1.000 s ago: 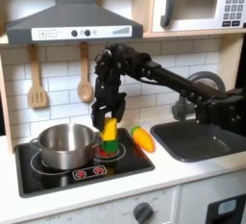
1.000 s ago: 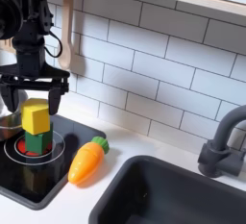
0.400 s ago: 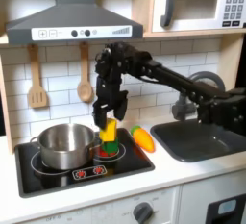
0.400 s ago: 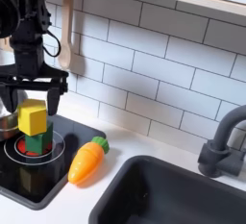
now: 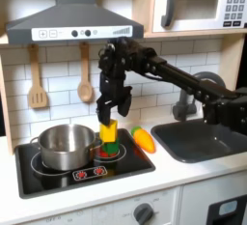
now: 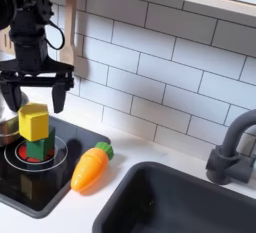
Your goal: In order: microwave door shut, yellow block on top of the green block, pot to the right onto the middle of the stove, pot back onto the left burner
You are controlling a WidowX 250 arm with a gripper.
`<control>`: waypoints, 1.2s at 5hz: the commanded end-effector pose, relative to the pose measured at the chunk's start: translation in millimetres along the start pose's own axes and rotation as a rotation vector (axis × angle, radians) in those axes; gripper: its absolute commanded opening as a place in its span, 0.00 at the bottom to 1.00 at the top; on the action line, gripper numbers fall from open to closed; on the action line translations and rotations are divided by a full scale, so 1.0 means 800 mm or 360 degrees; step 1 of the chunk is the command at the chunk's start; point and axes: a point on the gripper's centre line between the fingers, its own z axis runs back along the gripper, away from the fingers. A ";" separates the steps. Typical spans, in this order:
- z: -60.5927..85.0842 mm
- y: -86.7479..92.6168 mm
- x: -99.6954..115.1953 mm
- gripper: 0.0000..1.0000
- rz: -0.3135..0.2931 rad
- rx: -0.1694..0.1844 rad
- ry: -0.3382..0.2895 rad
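One yellow block [image 5: 108, 131] stands on one green block [image 5: 110, 148] on the black stove [image 5: 58, 176], just right of one steel pot [image 5: 66, 145] in the first exterior view. The gripper [image 6: 35, 84] hangs above the stack, jaws apart. White tile wall behind.

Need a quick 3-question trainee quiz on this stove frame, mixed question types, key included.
1. True or false: the yellow block rests on the green block.
2. The gripper is: A) shut on the yellow block, B) open above it, C) inside the pot.
3. Which toy lies beside the stove toward the sink?

Key: 1 true; 2 B; 3 the carrot.
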 end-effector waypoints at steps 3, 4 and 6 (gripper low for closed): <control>0.048 -0.006 0.006 1.00 -0.0054 -0.0055 -0.0076; 0.050 0.008 0.008 1.00 -0.0021 -0.0018 -0.0066; 0.051 0.043 0.010 1.00 -0.0011 0.0040 -0.0083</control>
